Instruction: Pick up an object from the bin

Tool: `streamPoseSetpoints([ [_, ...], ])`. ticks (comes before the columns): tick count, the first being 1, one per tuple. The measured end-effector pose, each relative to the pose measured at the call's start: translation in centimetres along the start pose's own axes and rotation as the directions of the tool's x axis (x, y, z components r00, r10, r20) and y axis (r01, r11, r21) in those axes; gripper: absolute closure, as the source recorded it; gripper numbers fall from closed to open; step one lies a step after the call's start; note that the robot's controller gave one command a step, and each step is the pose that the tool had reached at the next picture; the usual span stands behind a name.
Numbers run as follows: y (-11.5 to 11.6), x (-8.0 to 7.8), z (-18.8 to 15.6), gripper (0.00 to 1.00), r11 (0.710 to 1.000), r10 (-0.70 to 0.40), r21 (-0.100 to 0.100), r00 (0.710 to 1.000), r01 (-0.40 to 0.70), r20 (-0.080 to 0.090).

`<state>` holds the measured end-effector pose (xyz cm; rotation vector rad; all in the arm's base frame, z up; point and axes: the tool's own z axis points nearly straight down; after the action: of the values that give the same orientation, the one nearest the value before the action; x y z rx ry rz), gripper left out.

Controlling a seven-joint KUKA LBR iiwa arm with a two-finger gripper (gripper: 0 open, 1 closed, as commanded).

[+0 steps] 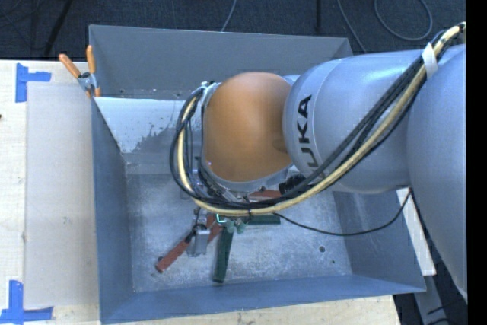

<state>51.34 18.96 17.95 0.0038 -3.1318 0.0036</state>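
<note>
The gripper (202, 237) sits low in the bin (114, 186), between a slim dark-green bar (221, 261) and a red-brown strip (172, 257); its grip state cannot be determined.

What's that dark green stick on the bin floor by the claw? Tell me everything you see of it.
The dark green stick is long, narrow and straight, perhaps plastic. It lies flat on the bin floor near the front wall, its upper end beside the claw; whether they touch is unclear. A reddish-brown strip lies apart, to its left in the view.
</note>
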Motion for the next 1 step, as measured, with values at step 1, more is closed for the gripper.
streamPoseSetpoints([
  [1,-3.59,0.20,11.29,0.00,0.954,0.299,0.000,0.954,-0.299,0.002],
])
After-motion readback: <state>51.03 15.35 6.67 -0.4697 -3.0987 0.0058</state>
